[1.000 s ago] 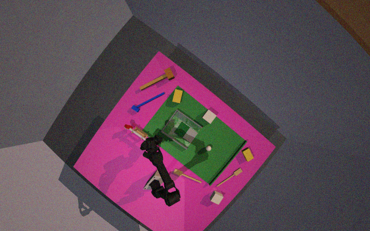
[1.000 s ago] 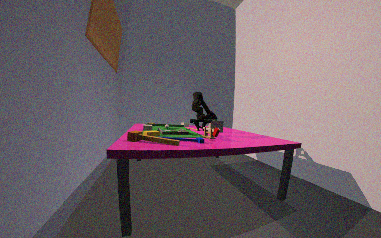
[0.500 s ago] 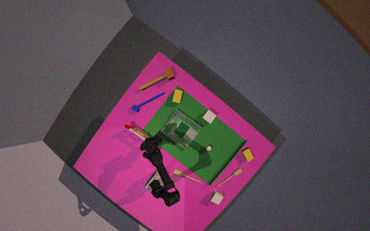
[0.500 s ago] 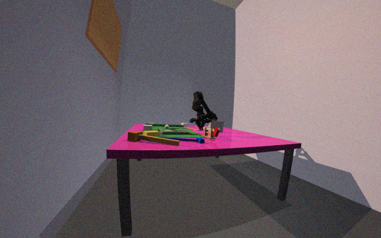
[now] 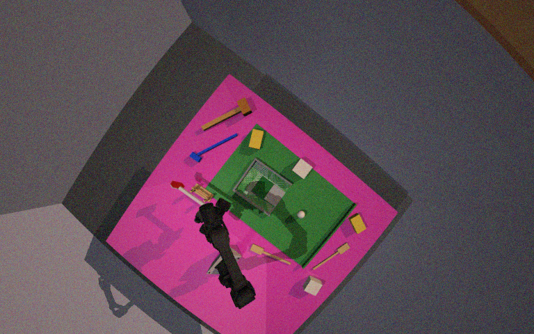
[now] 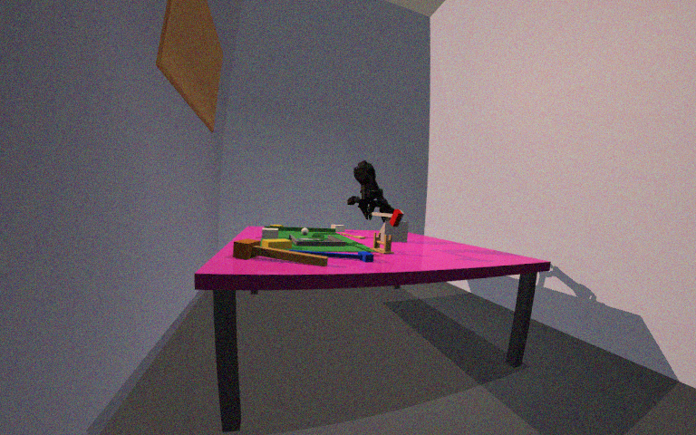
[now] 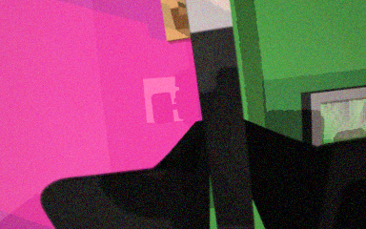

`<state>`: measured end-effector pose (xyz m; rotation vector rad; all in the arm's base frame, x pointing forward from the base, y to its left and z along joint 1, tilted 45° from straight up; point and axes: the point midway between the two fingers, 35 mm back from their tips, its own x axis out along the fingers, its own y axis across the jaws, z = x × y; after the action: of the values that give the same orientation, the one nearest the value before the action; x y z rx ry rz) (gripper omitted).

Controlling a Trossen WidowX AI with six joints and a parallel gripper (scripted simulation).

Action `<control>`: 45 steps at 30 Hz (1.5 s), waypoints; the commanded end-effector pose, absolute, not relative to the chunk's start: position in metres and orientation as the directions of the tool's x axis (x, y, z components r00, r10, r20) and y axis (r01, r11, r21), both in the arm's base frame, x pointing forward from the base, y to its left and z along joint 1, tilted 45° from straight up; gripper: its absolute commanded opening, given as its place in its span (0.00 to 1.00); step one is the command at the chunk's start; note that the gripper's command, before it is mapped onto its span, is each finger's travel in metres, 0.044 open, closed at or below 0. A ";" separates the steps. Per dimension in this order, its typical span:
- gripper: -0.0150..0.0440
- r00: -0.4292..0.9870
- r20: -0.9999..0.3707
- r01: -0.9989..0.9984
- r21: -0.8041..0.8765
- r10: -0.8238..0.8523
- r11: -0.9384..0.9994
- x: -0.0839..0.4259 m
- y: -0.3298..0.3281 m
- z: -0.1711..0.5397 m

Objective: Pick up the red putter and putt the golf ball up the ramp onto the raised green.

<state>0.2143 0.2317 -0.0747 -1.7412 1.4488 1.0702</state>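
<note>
Exterior view, gripper (image 6: 370, 212) nearly closed, clamping red putter (image 6: 390, 216) shaft, lifted above table (image 6: 461, 261)

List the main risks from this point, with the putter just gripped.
1. The gripper is shut on the far end of the red putter's handle, away from the head, so the club may twist or sag in the fingers.
2. The wooden stand sits right beneath the lifted club; a low swing could knock it over.
3. The golf ball lies across the green mat, beyond the raised green; the club head could clip that platform on the way round.
</note>
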 end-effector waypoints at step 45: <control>0.25 0.139 -0.752 -0.309 -0.651 -0.644 0.694 0.301 -0.036 0.219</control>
<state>0.3095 -0.0174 0.1976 -0.8943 1.4866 -0.1915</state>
